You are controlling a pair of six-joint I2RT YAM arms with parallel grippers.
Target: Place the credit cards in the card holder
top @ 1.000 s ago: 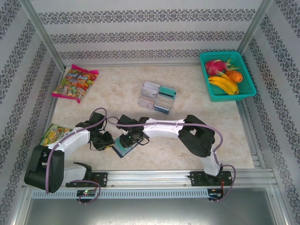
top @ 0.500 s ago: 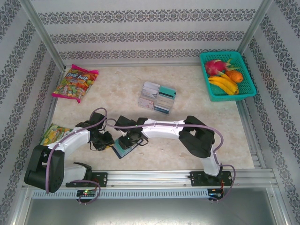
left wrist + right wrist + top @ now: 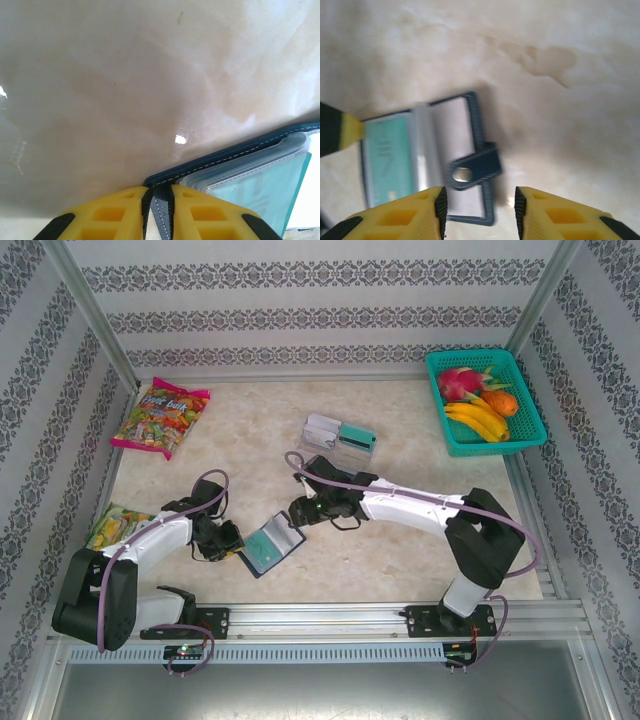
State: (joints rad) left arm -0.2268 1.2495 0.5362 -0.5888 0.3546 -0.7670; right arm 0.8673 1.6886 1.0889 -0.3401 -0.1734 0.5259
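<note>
The card holder (image 3: 270, 546) lies open near the front of the table, navy outside and grey inside, with a teal card (image 3: 262, 550) in its clear sleeve. My left gripper (image 3: 232, 542) is shut on the holder's left edge; the left wrist view shows its yellow fingers (image 3: 200, 212) pinching the navy stitched rim (image 3: 161, 207) of the card holder (image 3: 235, 155). My right gripper (image 3: 300, 510) hovers open just behind and right of the holder. In the right wrist view this gripper (image 3: 480, 206) is empty above the holder's snap tab (image 3: 476, 169). More credit cards (image 3: 345, 434) sit in a clear tray at mid-table.
A green basket (image 3: 530, 405) of fruit stands at the back right. A colourful candy bag (image 3: 160, 418) lies at the back left, and a snack packet (image 3: 112, 526) sits beside the left arm. The right forearm (image 3: 400, 505) stretches across the table just in front of the clear tray.
My right gripper has pulled back from over the card holder toward the rear right and its jaws have widened. The holder now lies uncovered. The left gripper has not moved.
</note>
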